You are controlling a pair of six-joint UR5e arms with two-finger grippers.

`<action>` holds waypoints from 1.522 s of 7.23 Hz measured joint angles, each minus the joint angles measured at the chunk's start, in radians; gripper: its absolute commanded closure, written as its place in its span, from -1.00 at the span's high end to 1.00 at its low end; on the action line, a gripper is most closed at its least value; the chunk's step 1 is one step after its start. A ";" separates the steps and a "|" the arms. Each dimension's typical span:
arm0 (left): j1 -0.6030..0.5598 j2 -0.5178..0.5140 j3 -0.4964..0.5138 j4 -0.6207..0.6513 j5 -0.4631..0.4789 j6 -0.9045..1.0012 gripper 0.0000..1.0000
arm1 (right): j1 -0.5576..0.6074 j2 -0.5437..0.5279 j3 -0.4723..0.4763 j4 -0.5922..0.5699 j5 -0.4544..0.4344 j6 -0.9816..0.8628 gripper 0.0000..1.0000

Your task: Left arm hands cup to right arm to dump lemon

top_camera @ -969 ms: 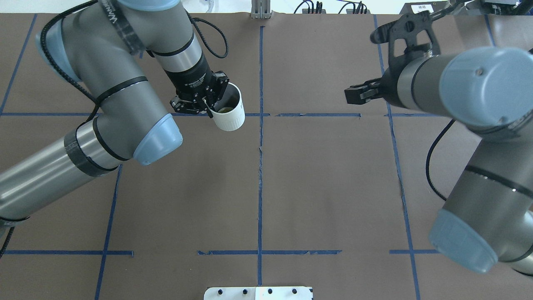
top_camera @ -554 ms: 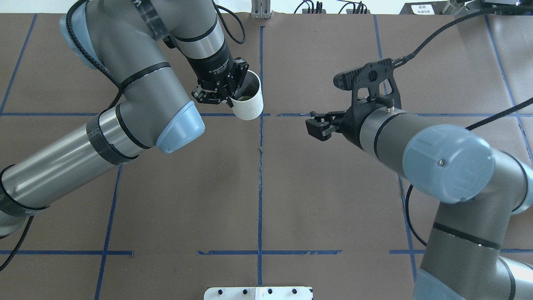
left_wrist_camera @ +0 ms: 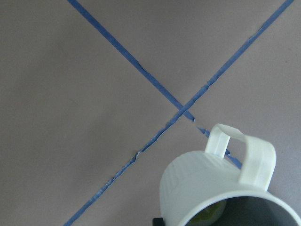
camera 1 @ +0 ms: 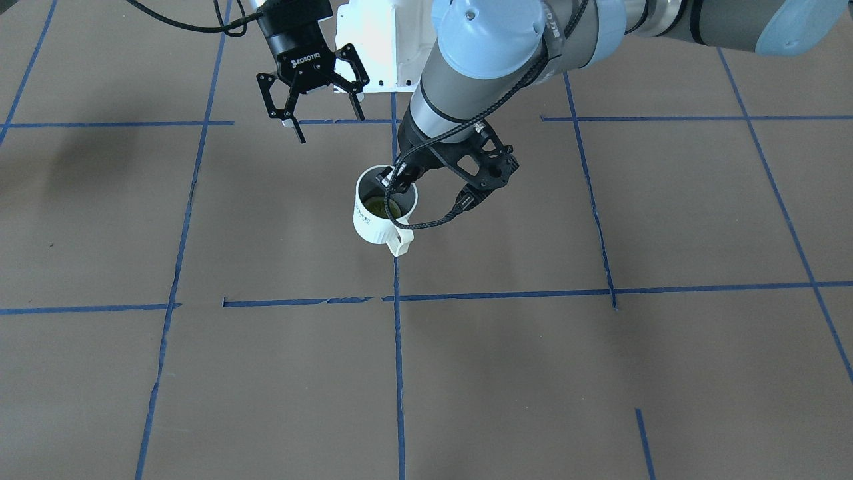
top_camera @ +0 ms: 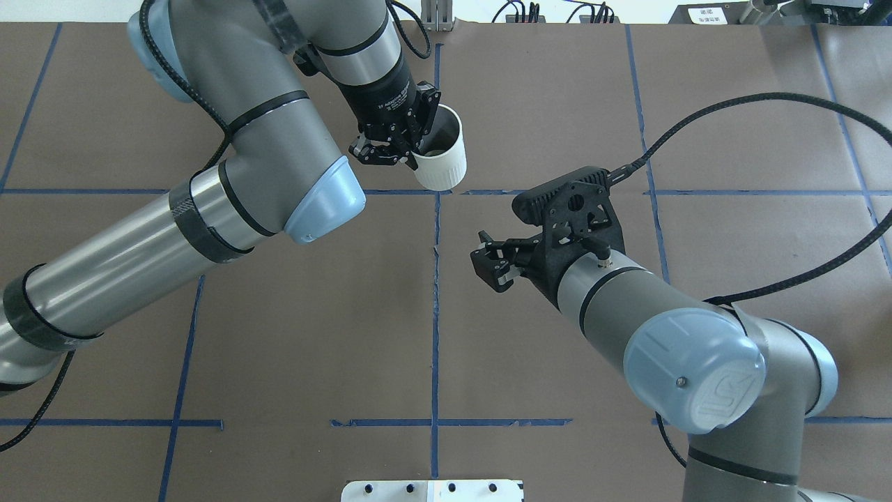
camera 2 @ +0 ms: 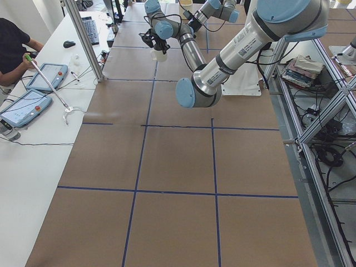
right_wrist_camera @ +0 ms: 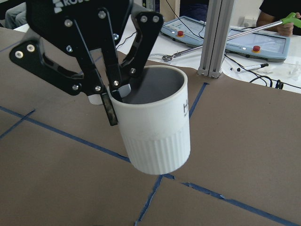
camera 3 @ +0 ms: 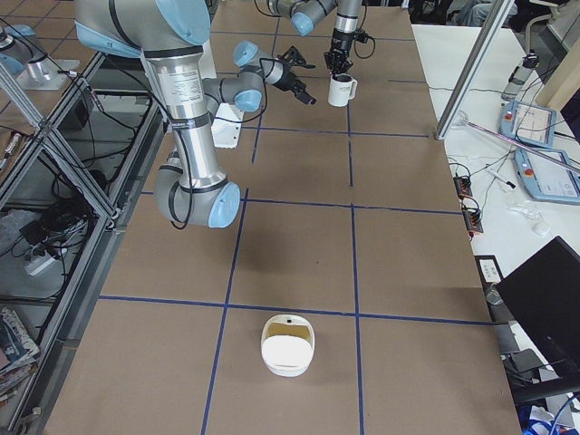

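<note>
moved: left arm (top_camera: 265, 160) has carried the cup (top_camera: 442, 166) sideways to about over the tape cross (top_camera: 437, 192); right arm (top_camera: 606, 300) has swung in from its own side and drawn back toward the robot
right gripper (camera 1: 330, 127): on the robot side of the cross, in the right arm's half; jaws spread wide, nothing in them; faces the cup with a clear gap between
cup: lifted off the table (top_camera: 313, 314), about over the cross, slightly tilted, mouth up; handle on the side away from the robot
lemon (camera 1: 380, 208): down inside the cup (only partly seen past the rim)
left gripper (right_wrist_camera: 114, 101): above the cross, holding up the cup; clamped on the rim, one finger inside the wall, one outside
tablets (right_wrist_camera: 263, 44): on a bench well beyond the cross, past the table's far edge
person (camera 2: 14, 44): at that bench
</note>
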 measured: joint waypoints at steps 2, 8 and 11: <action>0.003 -0.005 -0.008 -0.001 -0.043 -0.001 -0.94 | -0.005 0.001 -0.052 0.088 -0.035 -0.032 0.99; 0.055 -0.008 -0.015 -0.002 -0.062 -0.027 -0.90 | -0.031 0.005 -0.077 0.102 -0.132 -0.082 0.99; 0.066 -0.017 -0.017 -0.003 -0.063 -0.051 -0.89 | -0.045 0.003 -0.083 0.102 -0.161 -0.085 0.99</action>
